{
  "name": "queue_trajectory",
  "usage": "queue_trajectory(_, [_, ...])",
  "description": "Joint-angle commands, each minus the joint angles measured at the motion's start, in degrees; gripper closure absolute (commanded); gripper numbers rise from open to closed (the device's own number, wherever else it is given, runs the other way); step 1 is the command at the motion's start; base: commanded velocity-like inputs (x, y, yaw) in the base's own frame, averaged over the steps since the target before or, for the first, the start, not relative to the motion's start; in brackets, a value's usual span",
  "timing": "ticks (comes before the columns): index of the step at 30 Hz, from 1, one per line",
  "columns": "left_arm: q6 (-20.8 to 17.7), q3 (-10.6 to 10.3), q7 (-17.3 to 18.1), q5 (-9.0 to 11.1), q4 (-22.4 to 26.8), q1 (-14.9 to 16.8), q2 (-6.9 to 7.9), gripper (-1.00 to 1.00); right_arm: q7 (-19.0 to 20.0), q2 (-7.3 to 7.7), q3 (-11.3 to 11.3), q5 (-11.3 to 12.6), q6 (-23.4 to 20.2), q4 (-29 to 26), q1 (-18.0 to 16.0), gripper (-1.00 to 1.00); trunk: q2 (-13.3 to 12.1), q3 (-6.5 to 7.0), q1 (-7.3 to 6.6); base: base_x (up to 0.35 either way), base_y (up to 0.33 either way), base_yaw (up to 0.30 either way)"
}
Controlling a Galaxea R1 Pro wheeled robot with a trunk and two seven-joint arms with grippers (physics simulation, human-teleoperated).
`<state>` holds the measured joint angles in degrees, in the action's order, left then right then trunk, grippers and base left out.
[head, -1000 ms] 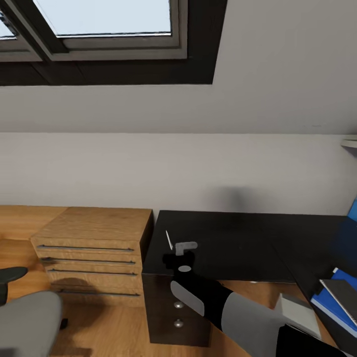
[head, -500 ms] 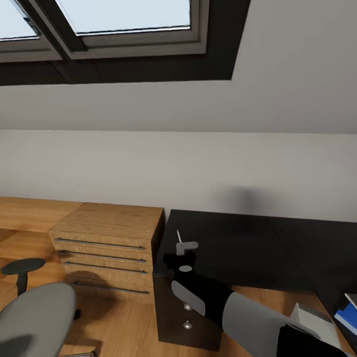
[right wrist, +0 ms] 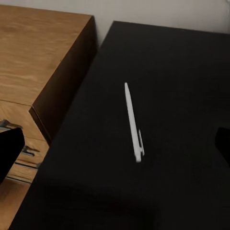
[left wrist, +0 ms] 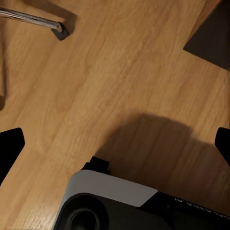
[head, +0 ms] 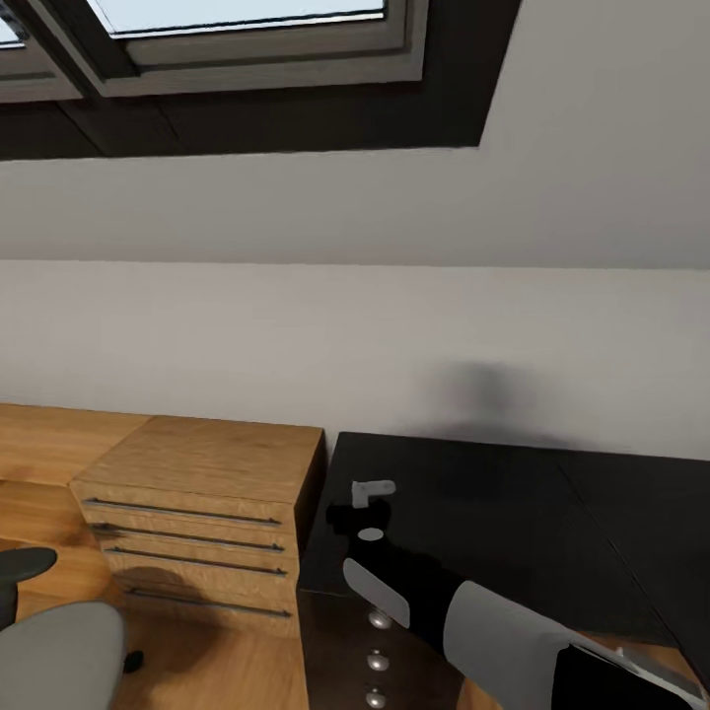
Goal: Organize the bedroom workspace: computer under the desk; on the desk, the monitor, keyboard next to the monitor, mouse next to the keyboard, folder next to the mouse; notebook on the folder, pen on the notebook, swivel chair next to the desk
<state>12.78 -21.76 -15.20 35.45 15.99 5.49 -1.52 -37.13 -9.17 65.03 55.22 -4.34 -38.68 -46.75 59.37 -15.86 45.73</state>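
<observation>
The glossy black desk point(head: 513, 503) runs along the wall, with round silver knobs point(head: 378, 619) on its drawers. My right gripper point(head: 367, 508) hovers over the desk's left end. In the right wrist view the thin silvery-white pen point(right wrist: 133, 122) lies flat on the black top, and my right gripper point(right wrist: 115, 148) stands open above it with nothing between its fingers. The grey swivel chair point(head: 59, 659) stands on the floor at the lower left with a black armrest point(head: 20, 565). My left gripper point(left wrist: 115, 143) hangs open over the wood floor.
A light wooden drawer unit point(head: 197, 493) with bar handles stands against the desk's left side. A skylight point(head: 237, 39) sits in the sloped ceiling. In the left wrist view a chrome chair leg point(left wrist: 33, 19) and my own base point(left wrist: 110, 201) rest on the floor.
The head view has swung left, so the blue folder and notebook have left the right edge. The pen seen beside my right gripper is now behind it.
</observation>
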Motion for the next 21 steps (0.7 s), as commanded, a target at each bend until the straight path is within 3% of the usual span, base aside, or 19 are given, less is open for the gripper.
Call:
queue_trajectory(1, [0.22,-0.49,-0.36,0.41,0.01,0.05,0.02,-1.0,-0.4,0.09,0.24,0.08,-0.32,0.0,-0.1,-1.0,0.05,-0.08,0.04,0.321,0.0,0.0])
queue_trajectory(8, [0.26,-0.48,-0.36,0.41,0.01,0.05,0.02,-1.0,-0.4,0.14,0.27,-0.06,0.02,1.43,-0.1,-1.0,0.05,-0.08,0.04,0.321,0.007,0.0])
queue_trajectory(15, [0.42,-0.47,-0.36,0.44,0.01,0.05,0.02,-1.0,0.04,-0.02,0.49,-1.99,2.09,4.55,-0.1,-1.0,0.05,-0.08,0.04,0.299,0.112,0.0])
queue_trajectory(21, [1.24,-0.47,-0.43,0.42,0.01,0.05,0.02,-1.0,4.76,-0.25,0.58,-2.2,2.07,8.19,-0.1,-1.0,0.05,-0.08,0.04,0.09,0.05,0.0])
